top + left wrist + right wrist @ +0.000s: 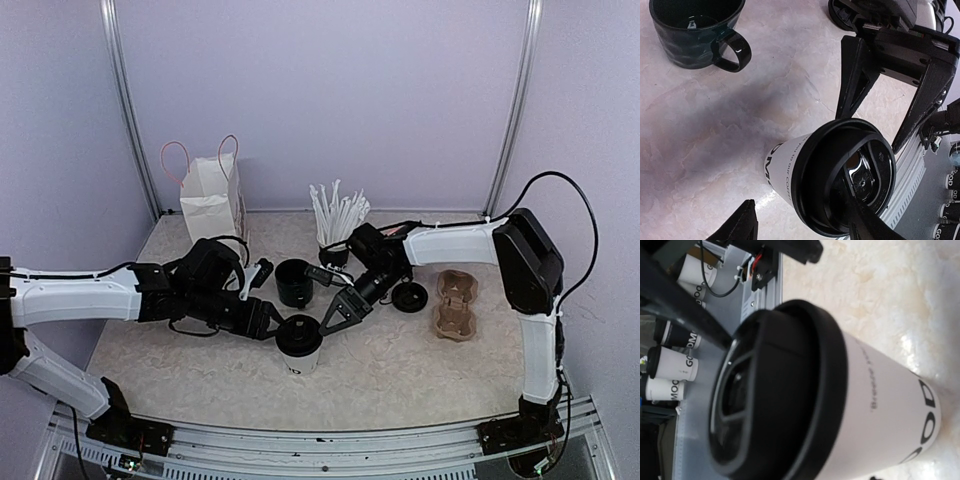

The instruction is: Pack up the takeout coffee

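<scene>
The surface [400, 370] is carrying a bag [212, 205] at its back left, and over its middle the left gripper [277, 325] and right gripper [336, 320] are hovering close on either side of the cup [300, 348], both with jaws standing apart and clamping nothing. A carrier [455, 303] is lying at the right and a mug [293, 282] is sitting just behind the grippers, while the cup is standing upright near the front middle, wearing its lid [825, 160]. A loose lid [410, 297] is resting flat between mug and carrier.
</scene>
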`<action>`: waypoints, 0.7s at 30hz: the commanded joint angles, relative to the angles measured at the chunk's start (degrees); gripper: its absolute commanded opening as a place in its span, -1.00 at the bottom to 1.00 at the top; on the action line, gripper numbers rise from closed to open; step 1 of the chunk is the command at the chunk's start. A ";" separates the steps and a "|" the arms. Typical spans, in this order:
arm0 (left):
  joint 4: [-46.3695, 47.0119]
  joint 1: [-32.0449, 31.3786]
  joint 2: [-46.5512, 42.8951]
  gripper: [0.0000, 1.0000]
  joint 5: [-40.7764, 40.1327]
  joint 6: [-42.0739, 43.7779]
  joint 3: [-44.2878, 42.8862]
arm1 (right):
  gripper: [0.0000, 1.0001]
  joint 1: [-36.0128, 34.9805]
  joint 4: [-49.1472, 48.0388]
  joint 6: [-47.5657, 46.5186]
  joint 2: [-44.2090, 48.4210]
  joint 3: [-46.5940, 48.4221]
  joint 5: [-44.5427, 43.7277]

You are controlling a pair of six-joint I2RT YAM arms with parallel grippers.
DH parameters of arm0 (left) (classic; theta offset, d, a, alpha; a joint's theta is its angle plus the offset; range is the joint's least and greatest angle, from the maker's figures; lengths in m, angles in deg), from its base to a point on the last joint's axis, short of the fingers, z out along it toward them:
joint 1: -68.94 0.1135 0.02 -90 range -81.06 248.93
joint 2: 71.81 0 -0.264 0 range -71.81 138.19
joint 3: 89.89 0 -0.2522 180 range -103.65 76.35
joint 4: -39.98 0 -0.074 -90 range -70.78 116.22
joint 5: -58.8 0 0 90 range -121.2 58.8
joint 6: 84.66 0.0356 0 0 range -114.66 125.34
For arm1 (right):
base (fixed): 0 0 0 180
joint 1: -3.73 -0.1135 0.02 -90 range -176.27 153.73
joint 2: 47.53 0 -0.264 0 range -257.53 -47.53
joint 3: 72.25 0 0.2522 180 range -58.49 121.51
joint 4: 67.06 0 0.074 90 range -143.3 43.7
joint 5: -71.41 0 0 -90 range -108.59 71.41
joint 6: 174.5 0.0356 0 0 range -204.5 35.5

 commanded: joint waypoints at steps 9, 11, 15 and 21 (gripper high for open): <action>3.69 1.44 1.61 -0.12 3.20 -1.52 6.67 | 0.01 -0.47 -0.46 4.19 -4.57 1.36 -2.31; 4.12 1.68 1.69 -0.16 3.30 -2.01 7.95 | -0.04 -0.44 -0.74 5.42 -5.35 0.65 -5.58; 3.75 2.03 3.13 -0.22 2.97 -2.71 9.92 | -0.17 -0.52 -0.19 6.70 -7.23 0.12 -14.02; 4.98 2.59 5.17 -0.25 3.89 -3.68 11.10 | -0.22 -0.52 0.35 6.19 -8.30 1.08 -12.22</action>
